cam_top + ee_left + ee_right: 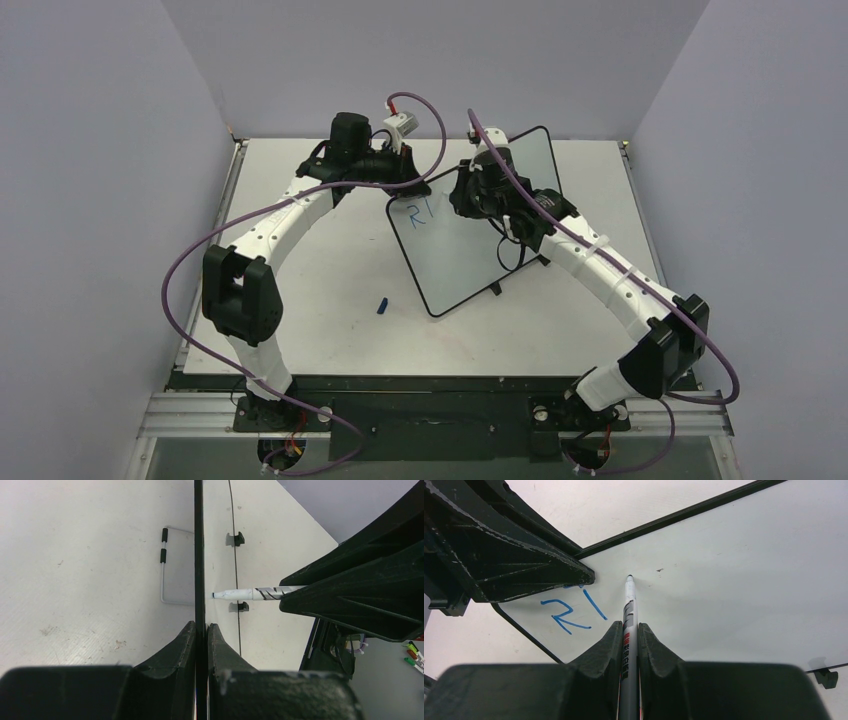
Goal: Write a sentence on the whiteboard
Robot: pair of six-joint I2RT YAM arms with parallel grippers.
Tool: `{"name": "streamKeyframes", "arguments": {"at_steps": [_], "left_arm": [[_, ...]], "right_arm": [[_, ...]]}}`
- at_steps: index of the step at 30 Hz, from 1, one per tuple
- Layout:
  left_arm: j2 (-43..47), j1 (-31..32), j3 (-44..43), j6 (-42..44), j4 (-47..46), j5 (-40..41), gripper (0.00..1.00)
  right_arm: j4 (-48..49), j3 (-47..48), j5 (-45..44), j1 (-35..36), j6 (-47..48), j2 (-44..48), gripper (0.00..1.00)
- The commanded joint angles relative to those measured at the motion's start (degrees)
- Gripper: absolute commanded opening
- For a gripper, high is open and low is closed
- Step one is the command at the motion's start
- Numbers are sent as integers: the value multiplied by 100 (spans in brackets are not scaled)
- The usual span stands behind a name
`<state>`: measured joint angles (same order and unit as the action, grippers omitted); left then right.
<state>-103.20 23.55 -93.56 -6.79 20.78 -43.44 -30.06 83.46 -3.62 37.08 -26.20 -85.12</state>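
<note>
Now left end effector (201,629) pinching whiteboard (452,262) edge; right end effector (630,629) pinching marker (629,597), tip at board beside sentence (572,614)

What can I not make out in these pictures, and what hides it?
Top view: the marker tip is faint against the white board.
Left wrist view: the whiteboard shows nearly edge-on, so the sentence is unreadable.
Right wrist view: the left gripper covers some blue strokes; marker label blurred.

The whiteboard (455,265) stands tilted near the middle of the table (330,330), turned diagonally to its edges. It is a glossy white panel with a thin black frame and rounded corners. Only the start of the sentence (571,611) is on it: blue handwritten letters "RI" near the upper left corner.
</note>
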Motion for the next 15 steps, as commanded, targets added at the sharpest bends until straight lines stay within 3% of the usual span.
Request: {"name": "streamKeyframes", "arguments": {"at_steps": [1, 15], "left_arm": [[316, 58, -48, 415, -285, -36, 0], [285, 59, -40, 430, -285, -13, 0]], "right_arm": [[204, 280, -39, -37, 58, -135, 0], [241, 296, 116, 203, 3, -269, 0]]}}
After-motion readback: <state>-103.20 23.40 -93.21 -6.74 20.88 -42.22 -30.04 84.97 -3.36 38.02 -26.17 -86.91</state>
